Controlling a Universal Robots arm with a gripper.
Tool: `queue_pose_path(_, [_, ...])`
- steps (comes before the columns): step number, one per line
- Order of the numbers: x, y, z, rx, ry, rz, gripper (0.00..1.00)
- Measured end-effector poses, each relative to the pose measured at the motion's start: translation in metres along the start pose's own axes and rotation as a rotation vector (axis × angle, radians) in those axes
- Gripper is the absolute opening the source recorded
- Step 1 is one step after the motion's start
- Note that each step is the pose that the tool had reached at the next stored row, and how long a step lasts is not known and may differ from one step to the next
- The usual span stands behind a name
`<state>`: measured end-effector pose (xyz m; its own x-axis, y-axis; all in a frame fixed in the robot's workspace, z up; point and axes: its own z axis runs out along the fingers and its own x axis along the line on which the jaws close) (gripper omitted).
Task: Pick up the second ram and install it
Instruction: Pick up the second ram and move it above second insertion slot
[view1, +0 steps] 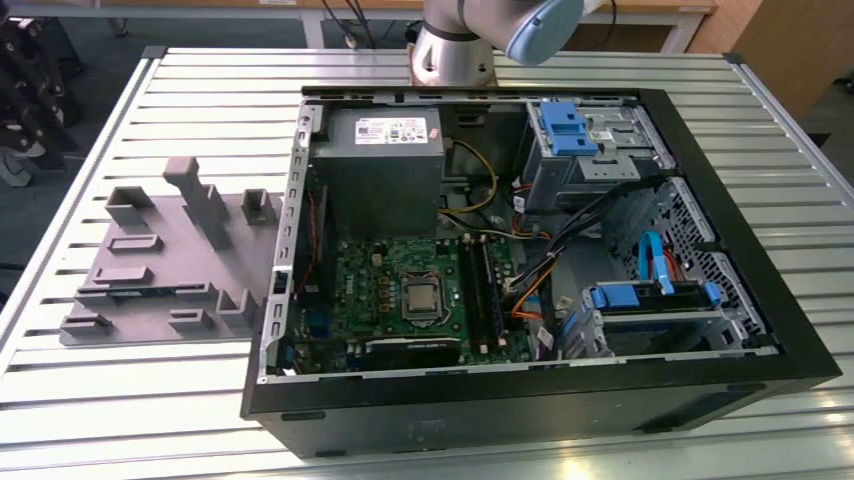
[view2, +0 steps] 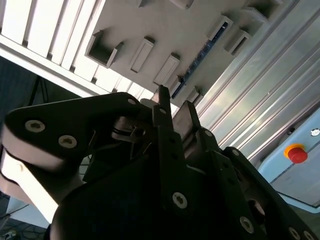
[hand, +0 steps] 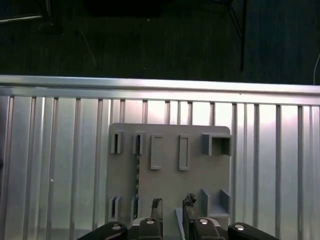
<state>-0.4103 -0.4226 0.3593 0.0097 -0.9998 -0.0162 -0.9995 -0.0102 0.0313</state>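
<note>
Currently gripper (hand: 172, 202) ajar, empty, over tray (hand: 170, 185).

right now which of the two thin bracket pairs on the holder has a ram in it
The brackets nearer the gripper: the ram stands on edge between them. The outer pair holds nothing.

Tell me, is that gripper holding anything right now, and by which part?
Nothing: the gripper is empty over the grey tray; the ram stands in it.
</note>
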Motion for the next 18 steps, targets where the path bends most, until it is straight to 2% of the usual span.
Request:
queue_pose_path(2, [0.0, 0.0, 0.0019, 0.0018, -0.0002, 0.008, 0.31])
queue_pose_path(3, [0.0, 0.0001, 0.0028, 0.0026, -0.0002, 0.008, 0.37])
queue_pose_path(18, [0.0002, 0.0005, 0.0146, 0.0027, -0.0028, 0.008, 0.37])
